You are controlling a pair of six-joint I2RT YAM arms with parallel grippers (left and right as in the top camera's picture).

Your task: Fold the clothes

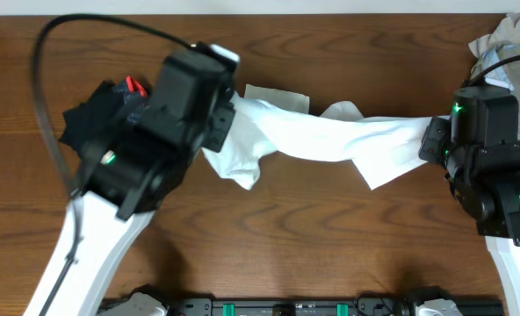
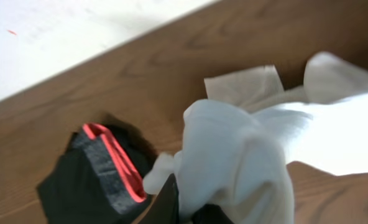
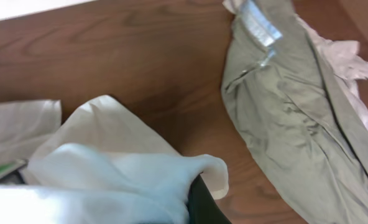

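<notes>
White T-shirt (image 1: 330,136) gripped, strung between both jaws.

Soft, matt white cloth T-shirt (image 1: 330,139); creased matt khaki cloth garment (image 3: 283,106) beside the right gripper (image 1: 431,140); smooth, grained brown wooden desk (image 1: 313,237).

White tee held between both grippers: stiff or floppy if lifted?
Likely floppy: the white T-shirt bunches and twists between the left gripper and right gripper. Probably light, since thin folds drape. Loose corners may drag on the table.
</notes>
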